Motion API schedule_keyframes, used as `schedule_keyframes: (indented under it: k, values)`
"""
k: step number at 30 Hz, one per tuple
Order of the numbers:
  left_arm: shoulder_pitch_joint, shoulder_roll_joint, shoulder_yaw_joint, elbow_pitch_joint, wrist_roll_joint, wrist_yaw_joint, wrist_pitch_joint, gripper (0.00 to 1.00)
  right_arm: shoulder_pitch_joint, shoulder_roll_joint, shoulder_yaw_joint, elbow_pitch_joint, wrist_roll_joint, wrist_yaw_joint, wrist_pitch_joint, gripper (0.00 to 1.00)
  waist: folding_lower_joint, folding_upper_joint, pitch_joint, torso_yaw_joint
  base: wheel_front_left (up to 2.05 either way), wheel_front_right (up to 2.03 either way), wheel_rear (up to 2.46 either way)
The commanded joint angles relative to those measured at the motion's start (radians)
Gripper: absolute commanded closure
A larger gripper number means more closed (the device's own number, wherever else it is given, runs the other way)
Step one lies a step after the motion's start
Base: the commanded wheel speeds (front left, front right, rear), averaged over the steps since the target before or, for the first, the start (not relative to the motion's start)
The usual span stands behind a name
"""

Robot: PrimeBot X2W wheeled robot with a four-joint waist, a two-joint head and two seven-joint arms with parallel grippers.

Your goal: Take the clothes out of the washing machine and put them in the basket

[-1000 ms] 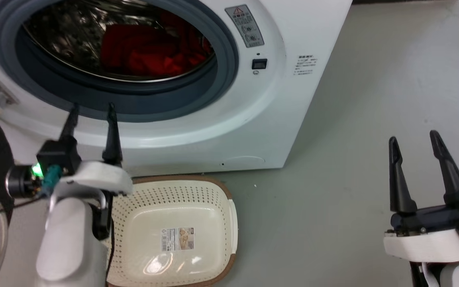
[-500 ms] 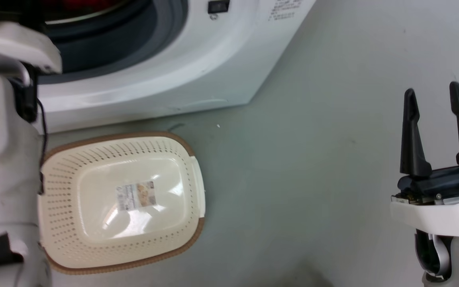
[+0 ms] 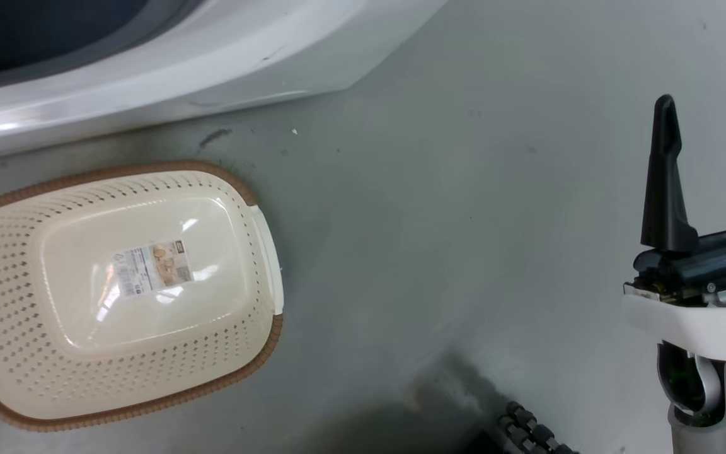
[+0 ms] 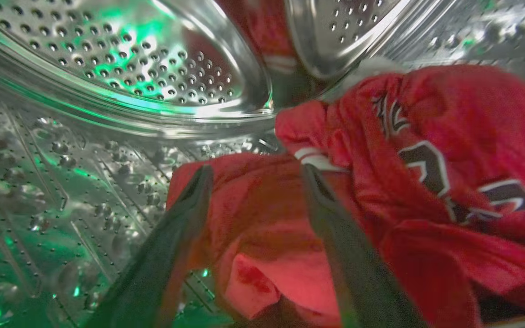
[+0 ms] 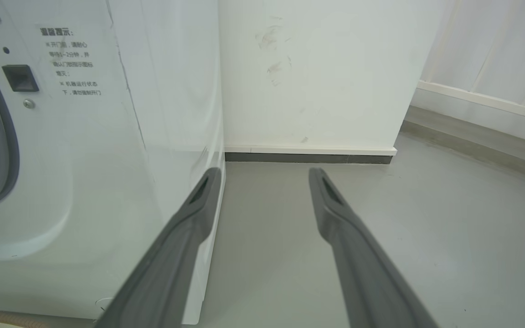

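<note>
Inside the washing machine's steel drum [image 4: 121, 59] lie the clothes: a plain red garment [image 4: 262, 246] at the front and a red jersey [image 4: 449, 150] with black number and striped trim behind it to the right. My left gripper [image 4: 255, 177] is open, its fingers straddling the plain red garment's upper edge. The cream basket [image 3: 10, 265] with a brown rim stands with nothing in it on the floor in front of the washing machine [image 3: 167, 69]. My right gripper [image 3: 703, 107] hangs open over bare floor, far right of the basket, holding nothing.
The washing machine's white front and side [image 5: 107, 150] stand at the left of the right wrist view, against a white wall [image 5: 317, 77] with a dark skirting. Grey floor [image 3: 438, 239] stretches between basket and right gripper. A black roller wheel [image 3: 533, 435] shows at the bottom edge.
The head camera has tilted down, so the left arm and most of the drum opening slid out of its picture. The right gripper stays open and the basket stays in place.
</note>
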Motion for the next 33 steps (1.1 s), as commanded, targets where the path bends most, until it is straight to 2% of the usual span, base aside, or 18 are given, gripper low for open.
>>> schedule_keyframes:
  k: [1, 6, 10, 17, 25, 32, 33]
  values:
    - [-0.056, 0.02, -0.024, 0.039, 0.015, -0.006, 0.066, 0.0, -0.021, 0.001, 0.0, -0.011, 0.015, -0.001, -0.002, 0.0, -0.0003, 0.0, 0.041, -0.022, 0.0, 0.0, 0.0]
    - [-0.157, 0.029, -0.056, 0.121, -0.004, -0.012, 0.218, 0.0, -0.036, 0.001, -0.003, -0.022, 0.033, -0.001, -0.002, 0.0, -0.0003, 0.0, 0.079, -0.041, 0.0, 0.0, 0.0]
    - [-0.227, -0.003, -0.108, 0.168, -0.033, -0.014, 0.34, 0.0, -0.038, 0.001, -0.009, -0.03, 0.039, -0.001, -0.002, 0.0, -0.0003, 0.0, 0.112, -0.043, 0.0, 0.0, 0.0]
    - [-0.318, 0.014, -0.165, 0.216, -0.072, -0.014, 0.537, 0.0, -0.049, 0.001, 0.0, -0.035, 0.06, -0.001, -0.002, 0.0, -0.0003, 0.0, 0.155, -0.065, 0.0, 0.0, 0.0]
    - [-0.359, 0.068, -0.188, 0.223, -0.07, -0.009, 0.587, 0.0, -0.045, 0.001, 0.014, -0.04, 0.092, -0.001, -0.002, 0.0, -0.0003, 0.0, 0.2, -0.103, 0.0, 0.0, 0.0]
    - [-0.363, 0.054, -0.204, 0.222, -0.075, -0.001, 0.577, 0.0, -0.057, 0.001, 0.012, -0.041, 0.093, -0.001, -0.002, 0.0, -0.0003, 0.0, 0.22, -0.098, 0.0, 0.0, 0.0]
    - [-0.364, 0.052, -0.208, 0.221, -0.076, -0.002, 0.574, 1.0, -0.057, 0.001, 0.012, -0.039, 0.093, -0.001, -0.002, 0.0, -0.0003, 0.0, 0.219, -0.095, 0.0, 0.0, 0.0]
